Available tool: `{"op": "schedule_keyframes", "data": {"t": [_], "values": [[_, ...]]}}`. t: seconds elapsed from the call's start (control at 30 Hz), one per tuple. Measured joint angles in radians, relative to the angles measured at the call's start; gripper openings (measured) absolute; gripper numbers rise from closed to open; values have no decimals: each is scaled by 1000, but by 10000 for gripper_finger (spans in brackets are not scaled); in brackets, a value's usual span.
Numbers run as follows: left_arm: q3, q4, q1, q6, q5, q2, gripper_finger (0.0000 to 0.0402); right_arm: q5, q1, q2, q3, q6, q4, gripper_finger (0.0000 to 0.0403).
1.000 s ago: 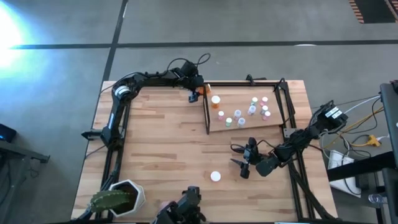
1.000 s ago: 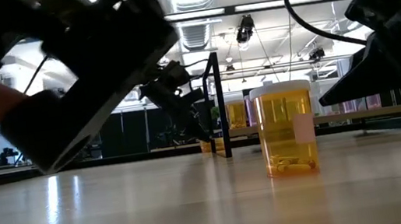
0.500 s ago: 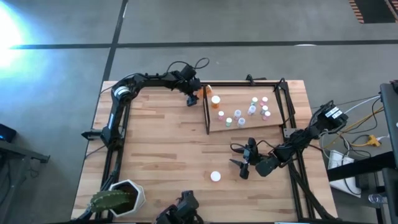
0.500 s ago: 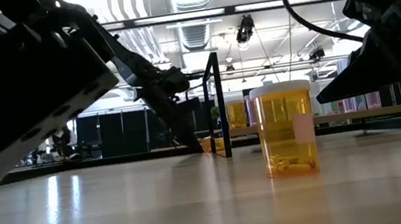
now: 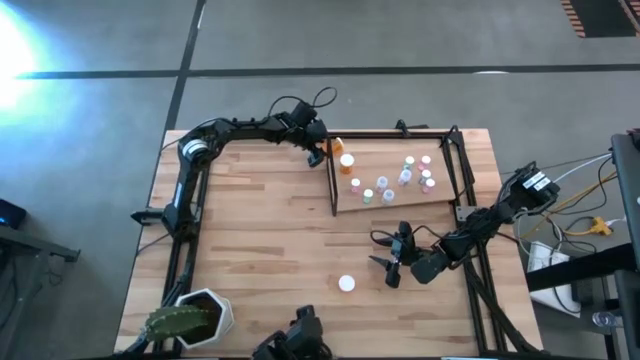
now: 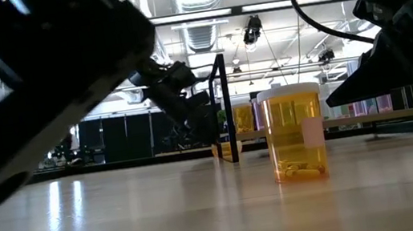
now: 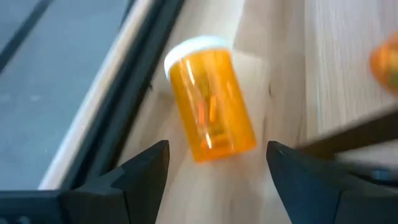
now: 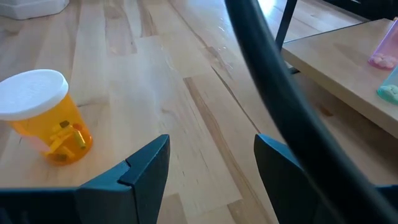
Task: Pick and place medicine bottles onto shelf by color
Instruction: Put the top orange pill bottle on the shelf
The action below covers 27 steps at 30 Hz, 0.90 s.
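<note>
left gripper (image 7: 214,163): jaws released, empty
orange bottle (image 7: 210,102): lying between, just ahead of jaws
tip: advance, clamp mid-body
right gripper (image 8: 208,163): released, waiting

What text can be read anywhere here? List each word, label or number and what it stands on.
No readable text in any view.
Standing orange bottle: it carries a pale label patch, blank or too blurred to read.
Lying orange bottle in front of the left gripper: no print shows.
Shelf bottles: too small to tell.
</note>
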Motion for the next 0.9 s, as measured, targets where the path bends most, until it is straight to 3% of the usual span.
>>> {"op": "schedule_keyframes", "data": {"t": [0.1,0.4,0.53,0.9], "values": [[-5,78,-1,-21,5,5,253,0,0,0,0,-1,-1,224],[-7,91,6,-21,26,9,253,0,0,0,0,-2,-1,224],[-12,100,16,-6,-52,17,249,0,0,0,0,4,-1,224],[-16,107,21,39,-50,24,179,-7,2,0,0,30,1,224]]}}
